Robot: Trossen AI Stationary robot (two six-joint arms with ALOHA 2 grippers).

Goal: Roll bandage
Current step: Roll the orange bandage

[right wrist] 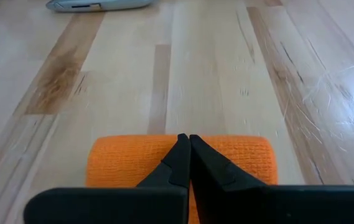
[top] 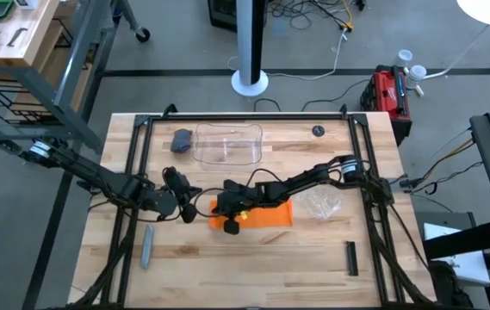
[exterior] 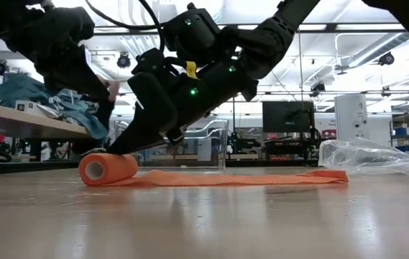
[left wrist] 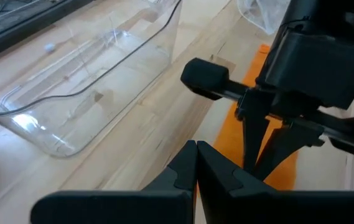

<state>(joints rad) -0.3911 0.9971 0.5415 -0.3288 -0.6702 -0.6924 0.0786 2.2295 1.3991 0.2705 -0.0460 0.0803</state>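
So there's just one bright orange strip of stretchy fabric bandage (top: 257, 215) here, lying near the middle of the pale wooden slatted table (top: 253, 267), and one end of it is already wound into a little roll (exterior: 108, 168) while the rest trails flat along the wood toward a crumpled clear plastic wrapper (top: 322, 205), also just one of those. Two dark arms, only the right one down at the rolled end: the right gripper (right wrist: 189, 146) sits right on top of the roll with its two fingers pressed together into a point, so closed tight but not really clamped around anything, and the left gripper (left wrist: 196, 152) is held up higher beside it, also pinched fully closed with nothing between the fingers. One clear plastic rectangular bin (top: 227, 145) sits at the back of the table, and next to it one dark grey rounded lump (top: 181, 139), too small to make out what it is. There's one grey stick-shaped thing (top: 147, 245) near the front left, one thin black bar (top: 351, 258) near the front right, and one small black round disc (top: 318, 131) at the back right. In the low view the arms cover most of the scene above the roll, and in the right wrist view the bandage's flat tail is hidden behind the fingers
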